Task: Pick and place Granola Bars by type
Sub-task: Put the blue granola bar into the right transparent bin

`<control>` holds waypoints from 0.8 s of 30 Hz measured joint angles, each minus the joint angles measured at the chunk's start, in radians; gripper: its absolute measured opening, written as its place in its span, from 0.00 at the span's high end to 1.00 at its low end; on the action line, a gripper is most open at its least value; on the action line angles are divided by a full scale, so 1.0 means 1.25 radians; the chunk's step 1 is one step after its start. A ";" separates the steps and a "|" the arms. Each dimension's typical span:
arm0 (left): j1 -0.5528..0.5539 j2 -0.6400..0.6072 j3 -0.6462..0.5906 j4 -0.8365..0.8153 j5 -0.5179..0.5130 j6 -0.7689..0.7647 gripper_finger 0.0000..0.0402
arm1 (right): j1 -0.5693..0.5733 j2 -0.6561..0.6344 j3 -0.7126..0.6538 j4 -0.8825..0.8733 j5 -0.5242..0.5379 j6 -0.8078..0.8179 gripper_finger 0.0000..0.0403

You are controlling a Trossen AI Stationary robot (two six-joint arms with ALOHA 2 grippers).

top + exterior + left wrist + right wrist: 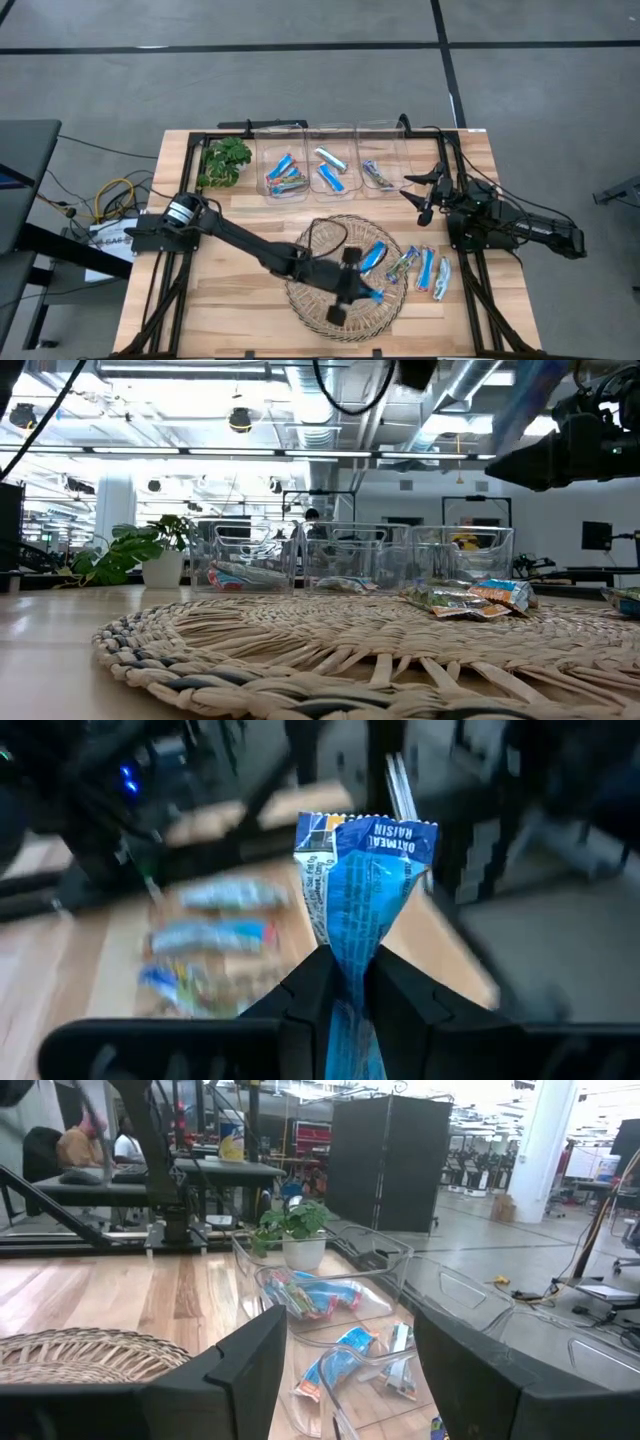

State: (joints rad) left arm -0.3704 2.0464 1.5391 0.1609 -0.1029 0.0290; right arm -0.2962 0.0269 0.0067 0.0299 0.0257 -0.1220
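Note:
My left gripper (362,293) hovers over the round wicker mat (320,305), shut on a bright blue granola bar (362,880) that sticks out ahead of its fingers. Another blue bar (372,258) lies flat on the mat. Two more bars (425,270) lie on the wood to the mat's right, and a green one on the mat's right edge. Several sorted bars (285,175) lie in three clear bins along the far edge. My right gripper (424,198) waits open at the table's right side, touching nothing. My left gripper pinches the blue bar between its two fingers partway along the wrapper (350,970), which is squeezed narrow there. The fingers come from the table's left, nearly level, and lie along the bar. Its crimped end (372,828) points ahead, clear of the mat.
The clear bins (330,150) stand in a row at the back, with a small potted plant (224,162) to their left. In the low view two bars (470,598) rest on the mat. Bare wood (230,290) lies left of the mat.

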 joint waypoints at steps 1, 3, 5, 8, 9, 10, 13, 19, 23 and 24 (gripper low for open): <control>0.006 0.000 0.016 0.009 0.009 -0.017 0.86 | 0.000 0.000 0.000 0.000 0.000 0.000 0.47; 0.016 0.000 0.056 0.017 0.032 -0.039 0.86 | 0.000 0.000 0.000 0.000 0.000 0.000 0.47; 0.024 0.000 0.096 0.018 0.057 -0.048 0.86 | 0.000 0.000 0.000 0.000 0.000 0.000 0.47; 0.034 -0.001 0.143 0.016 0.088 -0.049 0.86 | 0.000 0.000 0.000 0.000 0.000 0.000 0.47; 0.037 -0.002 0.154 0.015 0.096 -0.049 0.86 | 0.000 0.000 0.000 0.000 0.000 0.000 0.47; 0.039 -0.002 0.161 0.015 0.104 -0.049 0.86 | 0.000 0.000 0.000 0.000 0.000 0.000 0.47; 0.045 -0.002 0.167 0.012 0.116 -0.049 0.86 | 0.000 0.000 0.000 0.000 0.000 0.000 0.47; 0.077 -0.002 0.167 0.009 0.119 -0.049 0.86 | 0.000 0.000 0.000 0.000 0.000 0.000 0.47; 0.130 -0.002 0.167 0.011 0.118 -0.049 0.86 | 0.000 0.000 0.000 0.000 0.000 0.000 0.47; 0.147 -0.005 0.167 0.006 0.118 -0.052 0.86 | 0.000 0.000 0.000 0.000 0.000 0.000 0.47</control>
State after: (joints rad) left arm -0.1872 2.0400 1.7477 0.1683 0.0452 -0.0365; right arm -0.2962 0.0269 0.0067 0.0299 0.0261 -0.1219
